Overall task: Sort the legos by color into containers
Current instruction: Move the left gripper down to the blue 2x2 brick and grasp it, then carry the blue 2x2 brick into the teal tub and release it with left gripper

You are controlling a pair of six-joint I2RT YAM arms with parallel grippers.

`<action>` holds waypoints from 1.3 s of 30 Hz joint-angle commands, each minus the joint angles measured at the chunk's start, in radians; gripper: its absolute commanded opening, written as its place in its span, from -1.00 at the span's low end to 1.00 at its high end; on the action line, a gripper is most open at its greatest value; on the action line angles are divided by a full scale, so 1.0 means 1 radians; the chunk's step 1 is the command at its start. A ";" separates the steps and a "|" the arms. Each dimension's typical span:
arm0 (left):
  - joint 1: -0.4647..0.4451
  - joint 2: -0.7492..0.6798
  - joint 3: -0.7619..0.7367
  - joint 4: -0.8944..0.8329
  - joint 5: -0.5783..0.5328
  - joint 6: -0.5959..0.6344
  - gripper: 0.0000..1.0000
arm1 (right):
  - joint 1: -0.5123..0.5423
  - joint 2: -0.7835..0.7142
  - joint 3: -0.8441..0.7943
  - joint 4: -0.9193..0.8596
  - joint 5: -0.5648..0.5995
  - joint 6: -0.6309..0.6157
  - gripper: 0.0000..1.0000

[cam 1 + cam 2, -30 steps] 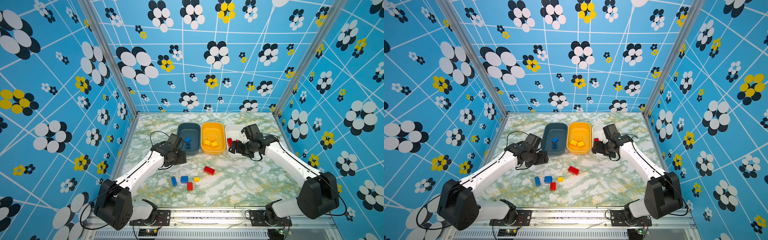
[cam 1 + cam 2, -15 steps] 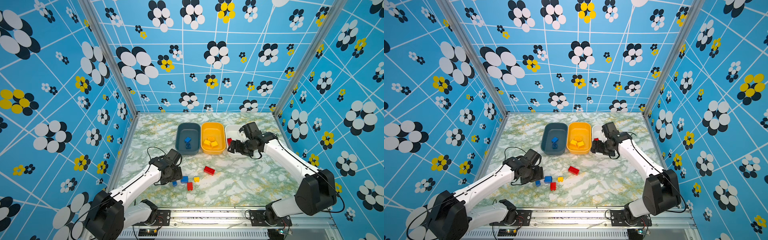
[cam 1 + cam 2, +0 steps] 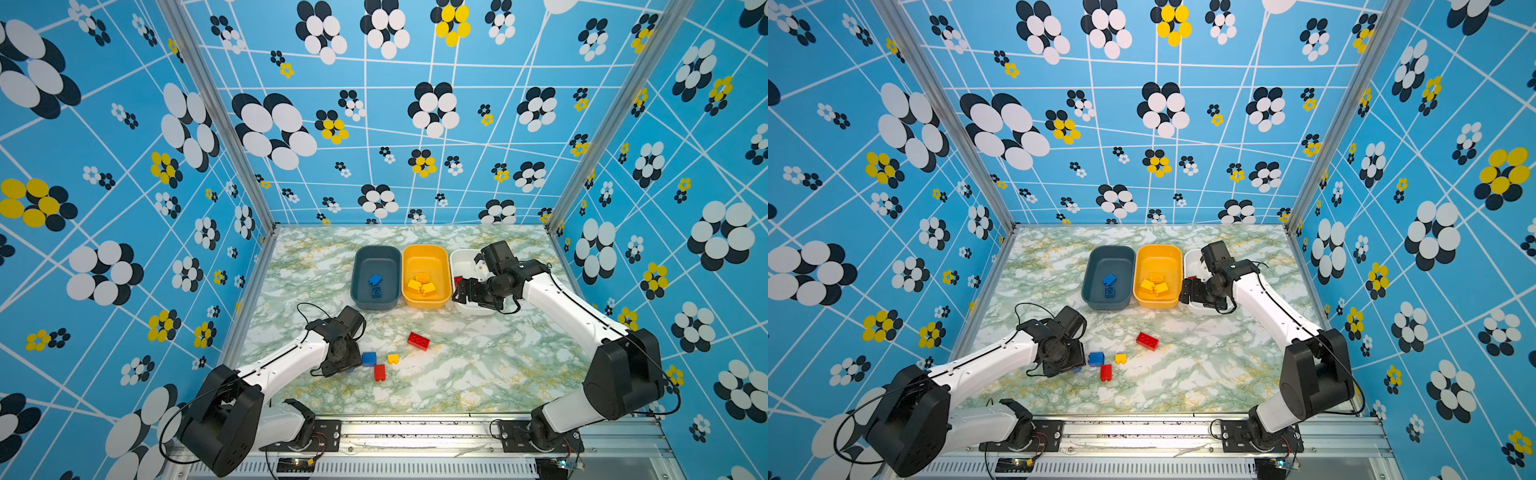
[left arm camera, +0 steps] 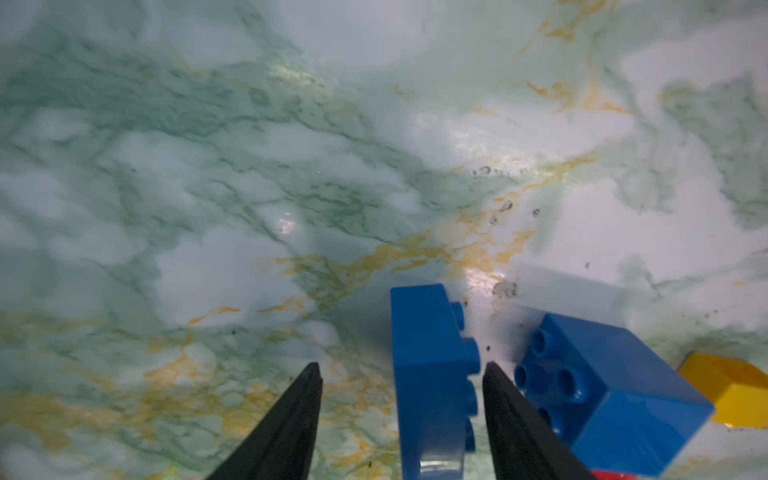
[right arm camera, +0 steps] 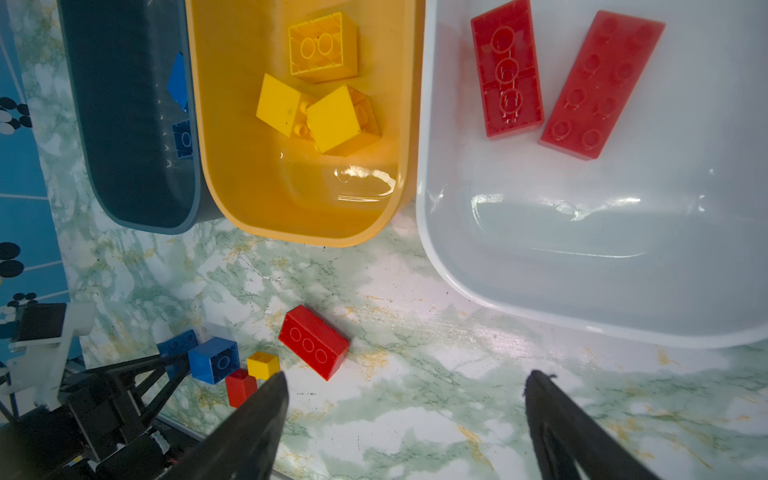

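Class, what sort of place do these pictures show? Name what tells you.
Most likely a robotics lab test cell: two white robot arms bolted to a metal rail, a marble-patterned tabletop boxed in by blue flower-print walls, and three tubs for sorting toy bricks.

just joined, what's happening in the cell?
Sorting partway done. Left gripper straddles a blue brick, not gripped yet. Right gripper hangs open by the white tub, which holds two red. Teal tub holds two blue, yellow tub three yellow. Loose on the table: long red brick, another blue, small yellow, small red.
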 commanded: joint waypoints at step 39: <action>0.075 0.311 0.699 -0.062 -0.069 0.269 -0.77 | 0.005 -0.050 -0.011 -0.001 -0.003 -0.001 0.80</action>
